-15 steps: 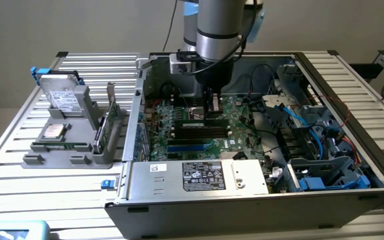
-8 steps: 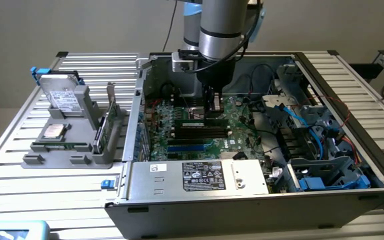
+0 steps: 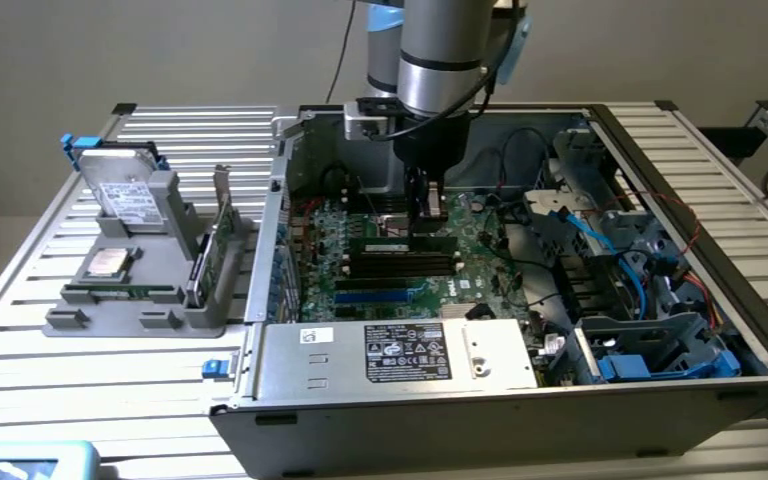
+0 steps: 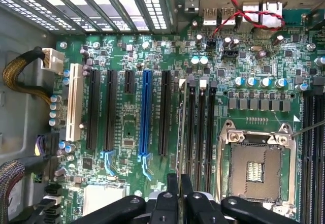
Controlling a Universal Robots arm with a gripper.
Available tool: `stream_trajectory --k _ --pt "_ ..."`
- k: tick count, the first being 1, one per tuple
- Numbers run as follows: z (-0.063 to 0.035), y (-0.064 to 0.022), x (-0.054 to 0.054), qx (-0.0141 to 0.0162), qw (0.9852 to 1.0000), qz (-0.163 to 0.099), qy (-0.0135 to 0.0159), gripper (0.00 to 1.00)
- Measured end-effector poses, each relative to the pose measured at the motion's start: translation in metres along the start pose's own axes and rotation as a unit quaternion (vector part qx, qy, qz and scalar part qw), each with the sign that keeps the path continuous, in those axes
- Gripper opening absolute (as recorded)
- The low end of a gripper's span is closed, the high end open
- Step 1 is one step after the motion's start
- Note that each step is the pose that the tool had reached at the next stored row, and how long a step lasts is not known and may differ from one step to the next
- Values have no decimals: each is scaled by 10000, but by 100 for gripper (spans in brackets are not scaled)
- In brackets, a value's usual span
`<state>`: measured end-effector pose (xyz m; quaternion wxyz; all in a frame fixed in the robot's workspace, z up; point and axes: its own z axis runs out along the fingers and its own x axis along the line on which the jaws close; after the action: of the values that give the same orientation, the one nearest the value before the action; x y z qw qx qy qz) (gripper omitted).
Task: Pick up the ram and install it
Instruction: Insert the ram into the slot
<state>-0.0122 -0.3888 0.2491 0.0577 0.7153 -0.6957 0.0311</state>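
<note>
The ram [image 3: 408, 243] is clamped by its top edge in the pincer [image 3: 426, 222], at the black memory slots [image 3: 398, 266]. It is judged light, stiff, fragile; best gripped mid-edge.

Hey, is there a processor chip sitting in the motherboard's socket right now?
No, the processor socket lies bare in the wrist view, its metal frame surrounding exposed contacts with no chip in it.

green ram [image 3: 408, 244], green motherboard [image 4: 127, 127], one blue slot [image 4: 146, 115].
</note>
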Motion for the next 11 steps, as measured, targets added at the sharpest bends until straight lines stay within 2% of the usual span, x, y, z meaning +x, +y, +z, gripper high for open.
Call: stream_trajectory --k 3,4,9,11 --pt "2 0 0 5 9999 -13 -129 14" --pt "3 0 0 6 9999 -13 -151 14" --pt "5 0 -1 6 9999 -18 -157 14" --pt "16 0 -2 25 9999 -23 -157 14"
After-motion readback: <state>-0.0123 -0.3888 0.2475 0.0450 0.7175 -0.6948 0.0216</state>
